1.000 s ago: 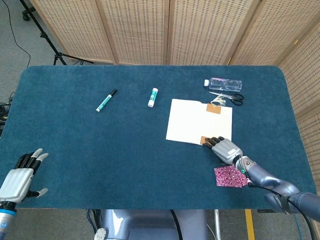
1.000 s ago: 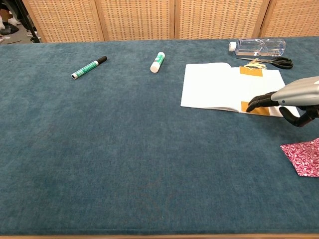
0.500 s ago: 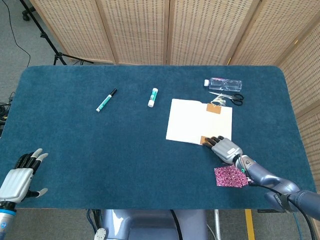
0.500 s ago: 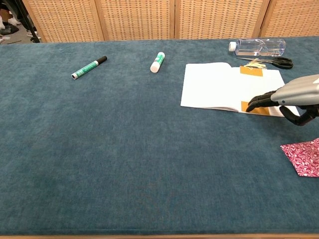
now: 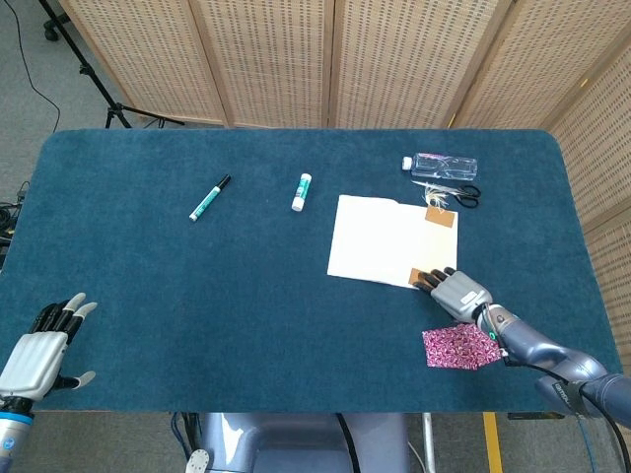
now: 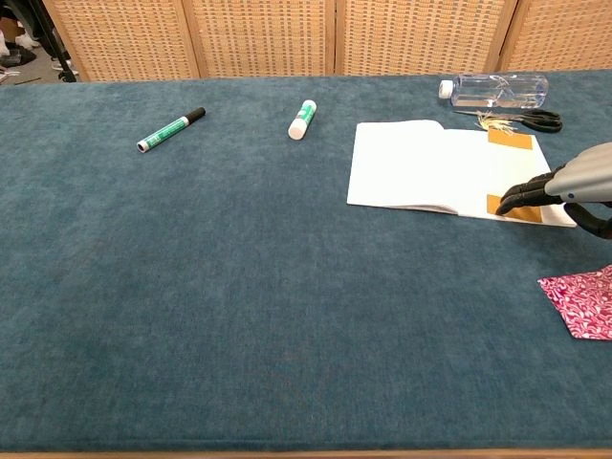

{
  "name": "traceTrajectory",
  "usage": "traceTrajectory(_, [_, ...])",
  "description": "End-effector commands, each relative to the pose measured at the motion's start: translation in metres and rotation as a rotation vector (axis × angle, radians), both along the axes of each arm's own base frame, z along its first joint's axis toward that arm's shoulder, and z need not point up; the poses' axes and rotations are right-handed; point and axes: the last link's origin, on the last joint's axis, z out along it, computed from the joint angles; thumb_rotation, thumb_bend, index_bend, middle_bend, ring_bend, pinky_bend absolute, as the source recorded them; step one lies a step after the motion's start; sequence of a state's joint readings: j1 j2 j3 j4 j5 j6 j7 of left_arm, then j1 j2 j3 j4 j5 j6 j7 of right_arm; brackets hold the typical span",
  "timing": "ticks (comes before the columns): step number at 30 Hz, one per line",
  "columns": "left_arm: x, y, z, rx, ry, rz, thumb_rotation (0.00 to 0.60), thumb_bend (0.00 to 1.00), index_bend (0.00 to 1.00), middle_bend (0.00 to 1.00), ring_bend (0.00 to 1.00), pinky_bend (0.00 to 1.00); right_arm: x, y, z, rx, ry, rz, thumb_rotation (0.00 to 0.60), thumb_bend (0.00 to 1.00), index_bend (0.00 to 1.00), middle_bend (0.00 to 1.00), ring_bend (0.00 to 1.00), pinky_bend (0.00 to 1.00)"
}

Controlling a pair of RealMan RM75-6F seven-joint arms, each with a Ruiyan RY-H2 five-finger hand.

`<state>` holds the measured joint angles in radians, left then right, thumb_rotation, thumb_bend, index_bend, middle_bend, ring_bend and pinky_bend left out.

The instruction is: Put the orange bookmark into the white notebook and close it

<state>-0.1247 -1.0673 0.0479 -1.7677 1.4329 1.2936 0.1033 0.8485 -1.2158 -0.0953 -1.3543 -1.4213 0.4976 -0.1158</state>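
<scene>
The white notebook (image 5: 380, 241) (image 6: 411, 163) lies flat at the table's right. The orange bookmark (image 5: 441, 219) (image 6: 510, 140) shows only as two orange ends, one with a pale tassel at the notebook's far right corner and one at the near edge; white covers its middle. My right hand (image 5: 455, 293) (image 6: 574, 186) reaches in from the right, and its dark fingertips (image 6: 531, 197) press on the near orange end. It grips nothing. My left hand (image 5: 39, 350) hovers off the table's near left corner with fingers spread, holding nothing.
A green marker (image 5: 209, 198) (image 6: 170, 129) and a glue stick (image 5: 301, 191) (image 6: 302, 119) lie at the back centre. A clear bottle (image 5: 441, 164) (image 6: 497, 90) and scissors (image 5: 455, 192) (image 6: 521, 118) sit behind the notebook. A red patterned cloth (image 5: 454, 348) (image 6: 581, 301) lies beside my right forearm.
My right hand has slid to the right with its fingertips on the bookmark. Both orange ends have shifted right toward the notebook's right edge. The left hand has not moved.
</scene>
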Motion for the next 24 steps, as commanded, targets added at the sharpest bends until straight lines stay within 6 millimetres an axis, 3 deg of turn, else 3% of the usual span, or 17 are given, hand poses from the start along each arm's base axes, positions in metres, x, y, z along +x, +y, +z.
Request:
traceTrajectory(1, [0.0,0.0,-0.001,-0.003,0.001,0.0,0.6,0.0,0.0,0.0,0.0,0.0,0.003,0.0,-0.003,0.012,0.009,0.024,0.6,1.0,0.02,0.06,0.0,0.11])
traceTrajectory(24, [0.0,0.0,-0.002,-0.005,0.005,0.001,0.6,0.0,0.0,0.0,0.0,0.0,0.037,-0.003,-0.019,0.082,0.074,0.189,0.6,1.0,0.07,0.07,0.0,0.11])
